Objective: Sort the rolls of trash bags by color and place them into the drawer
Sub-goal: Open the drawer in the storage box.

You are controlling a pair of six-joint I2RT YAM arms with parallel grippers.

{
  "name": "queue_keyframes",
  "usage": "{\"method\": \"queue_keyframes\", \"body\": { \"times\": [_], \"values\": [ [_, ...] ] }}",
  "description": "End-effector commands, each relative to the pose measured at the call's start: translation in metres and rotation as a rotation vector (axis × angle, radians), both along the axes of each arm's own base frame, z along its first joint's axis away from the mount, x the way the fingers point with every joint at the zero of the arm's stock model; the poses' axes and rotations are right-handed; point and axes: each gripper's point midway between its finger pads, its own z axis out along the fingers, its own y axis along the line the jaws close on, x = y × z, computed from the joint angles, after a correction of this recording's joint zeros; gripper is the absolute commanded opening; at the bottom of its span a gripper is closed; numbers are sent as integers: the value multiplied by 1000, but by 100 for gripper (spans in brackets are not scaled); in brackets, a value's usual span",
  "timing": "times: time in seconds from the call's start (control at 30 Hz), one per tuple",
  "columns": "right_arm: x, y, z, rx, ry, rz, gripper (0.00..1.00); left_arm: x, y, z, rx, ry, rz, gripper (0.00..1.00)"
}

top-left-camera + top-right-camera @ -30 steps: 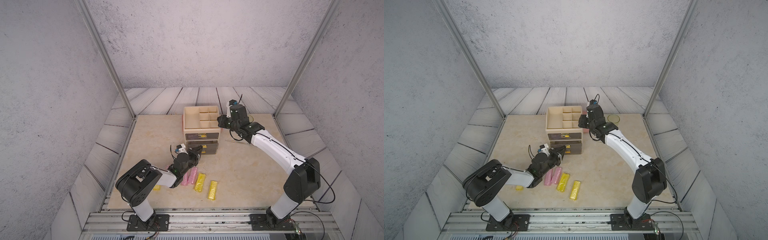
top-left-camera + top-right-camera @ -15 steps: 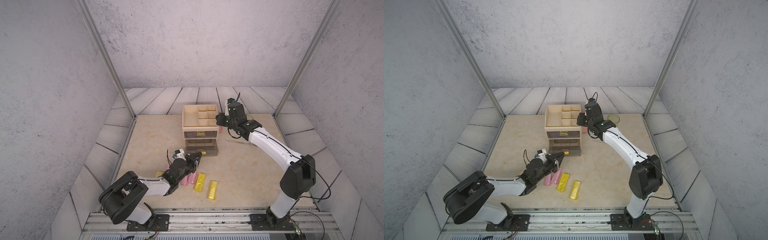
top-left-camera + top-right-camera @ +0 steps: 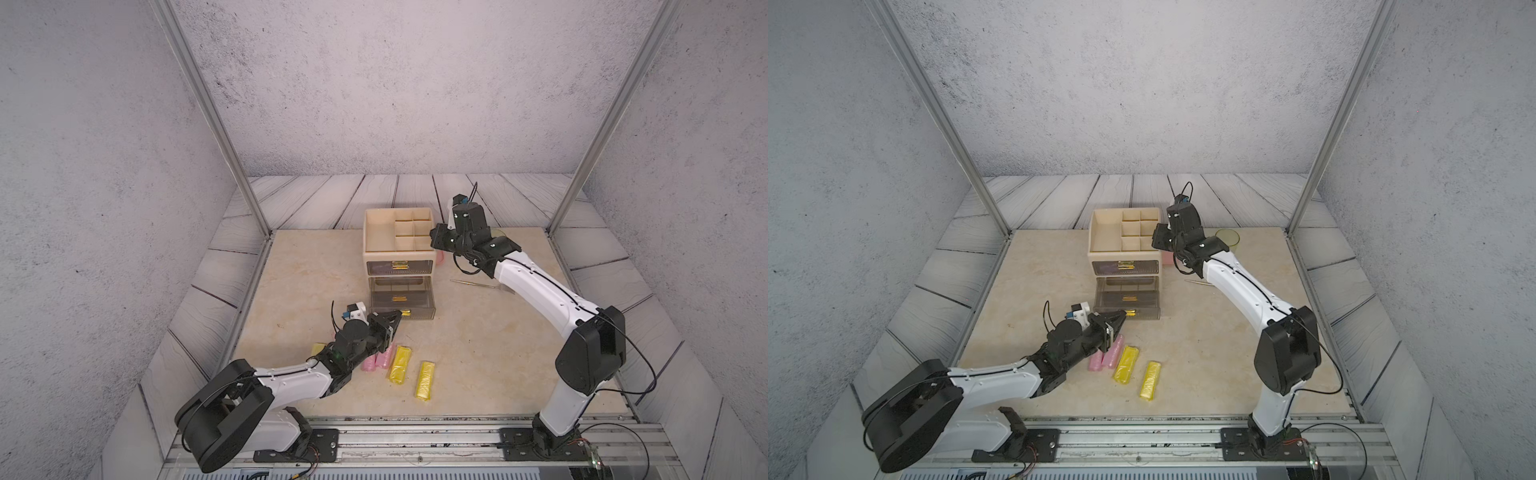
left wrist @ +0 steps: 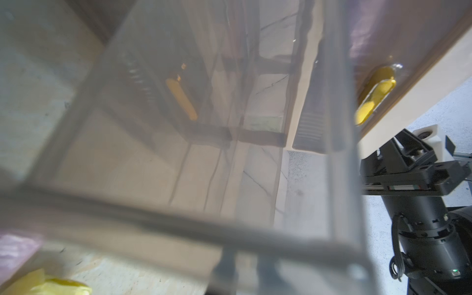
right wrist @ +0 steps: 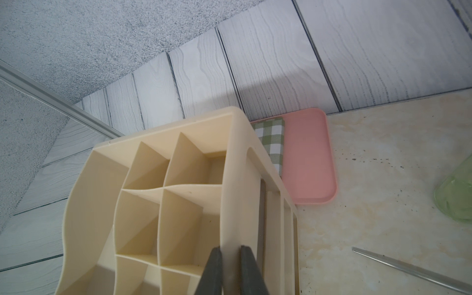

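Observation:
A cream organizer (image 3: 380,232) stands mid-table, its lower smoky drawer (image 3: 415,313) pulled out. My left gripper (image 3: 397,318) is shut on that drawer's front by the gold handle; in the left wrist view its fingers (image 4: 227,268) are a blur behind the clear wall. The right gripper (image 5: 231,255) is shut on the organizer's right side wall (image 5: 233,194). Two yellow rolls of trash bags (image 3: 400,364) (image 3: 425,380) lie on the table in front, and pink rolls (image 3: 376,361) lie beside my left wrist. Another yellow roll (image 3: 318,348) peeks out behind the left arm.
A pink tray (image 5: 309,158) holding a green checked cloth (image 5: 272,138) sits behind the organizer's right side. A green translucent cup (image 3: 1227,239) stands to the right of my right wrist. A thin metal rod (image 3: 478,284) lies on the table under the right forearm.
My left arm has drawn back toward the table's front and the lower drawer has slid further out with it. The right gripper has stayed on the organizer's wall.

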Motion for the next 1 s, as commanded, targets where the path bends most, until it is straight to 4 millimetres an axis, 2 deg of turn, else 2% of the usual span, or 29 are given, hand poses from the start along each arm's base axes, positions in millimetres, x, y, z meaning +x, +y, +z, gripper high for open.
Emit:
{"method": "queue_keyframes", "body": {
  "times": [0.0,0.43,0.6,0.7,0.83,0.97],
  "values": [
    [3,-3,-40,-40,107,-36,13,-8,-8,-4,4,-2,-38,17],
    [6,-2,-44,-41,115,-42,14,-20,1,2,36,-8,-29,18],
    [5,-1,-43,-36,115,-38,13,-22,2,-3,38,4,-31,21],
    [4,1,-42,-26,114,-30,14,-23,5,-8,38,21,-21,35],
    [4,2,-43,-16,117,-24,14,-23,6,-10,48,28,-19,59],
    [4,3,-40,-12,113,-22,18,-25,7,-5,57,15,-32,74]
  ]
}}
